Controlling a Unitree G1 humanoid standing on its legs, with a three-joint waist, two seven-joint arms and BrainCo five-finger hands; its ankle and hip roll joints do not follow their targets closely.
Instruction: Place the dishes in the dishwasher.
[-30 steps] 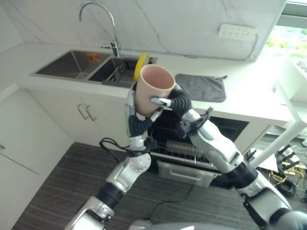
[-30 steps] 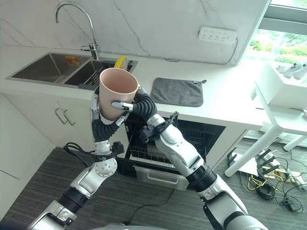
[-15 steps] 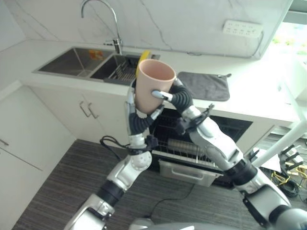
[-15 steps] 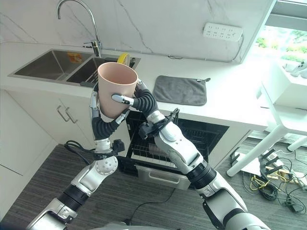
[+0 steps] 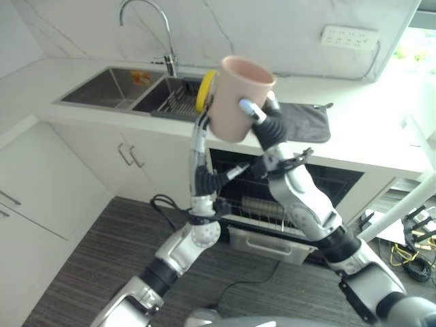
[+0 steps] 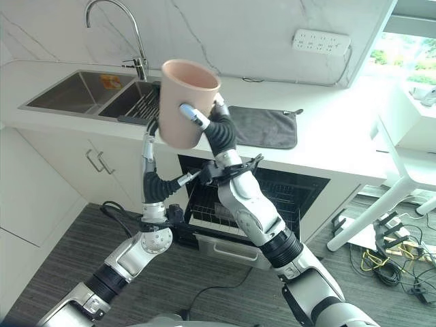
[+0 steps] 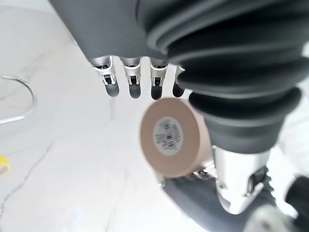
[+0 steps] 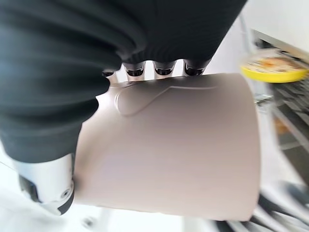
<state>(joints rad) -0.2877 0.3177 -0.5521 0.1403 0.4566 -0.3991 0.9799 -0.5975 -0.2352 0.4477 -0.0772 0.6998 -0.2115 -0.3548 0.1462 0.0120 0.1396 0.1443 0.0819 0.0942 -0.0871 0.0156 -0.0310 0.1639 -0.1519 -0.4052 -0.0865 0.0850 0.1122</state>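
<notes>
A pink cup is held up in front of the counter, mouth upward and tilted a little. My right hand is shut on it, thumb across its near side and fingers round the far side. My left hand stands just below and to the left of the cup with straight fingers, apart from it; past them the cup's base shows. A yellow dish stands on the rack in the sink. Below the counter the dishwasher is open with its wire rack pulled out.
A grey mat lies on the white counter right of the sink. A curved tap rises behind the sink. White cabinet doors stand left of the dishwasher. A white table leg slants at the right.
My left hand has let go of the cup and straightened below it. My right hand has lifted the cup higher and a little to the right.
</notes>
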